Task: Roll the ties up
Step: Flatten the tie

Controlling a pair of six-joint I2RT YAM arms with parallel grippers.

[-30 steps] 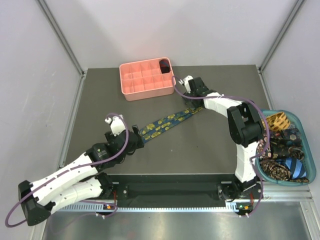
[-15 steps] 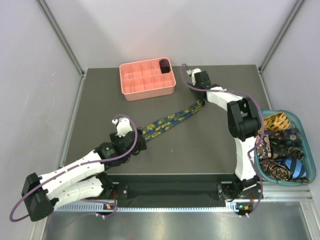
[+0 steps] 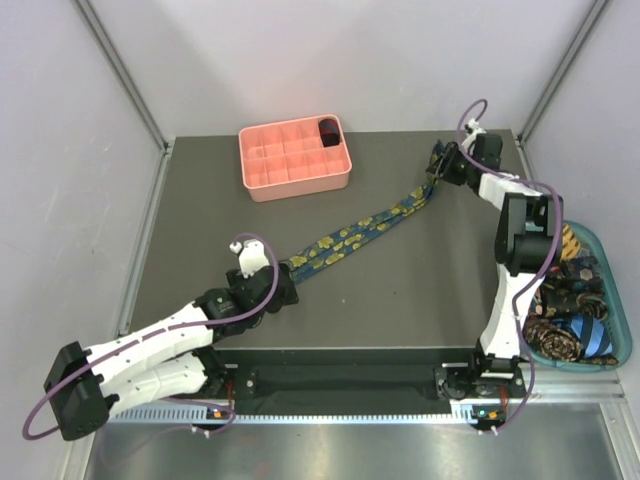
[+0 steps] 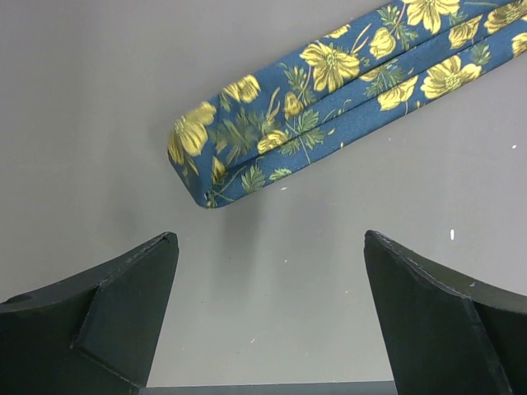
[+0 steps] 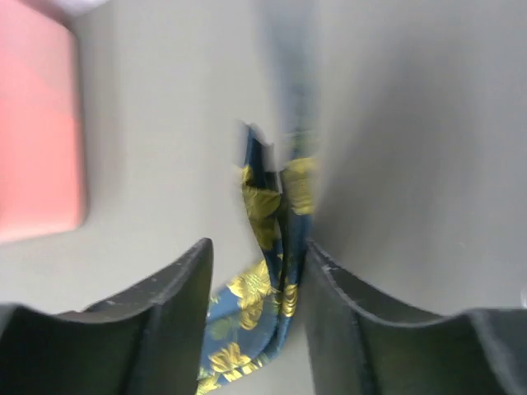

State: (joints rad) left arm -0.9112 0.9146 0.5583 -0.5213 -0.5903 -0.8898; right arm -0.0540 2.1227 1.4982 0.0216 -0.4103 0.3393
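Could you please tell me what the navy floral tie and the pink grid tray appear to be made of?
Navy yellow-flowered necktie: likely silky fabric, soft sheen, folded rounded edge. Salmon-pink grid tray: seemingly moulded plastic, smooth, rigid uniform walls.

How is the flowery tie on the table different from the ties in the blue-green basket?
The flowery tie lies stretched out long on the table; the basket ties are bunched in a heap inside the teal basket. The flowery tie is navy with yellow flowers; the basket ties show gold, blue stripes and dark patterns. All are patterned neckties.
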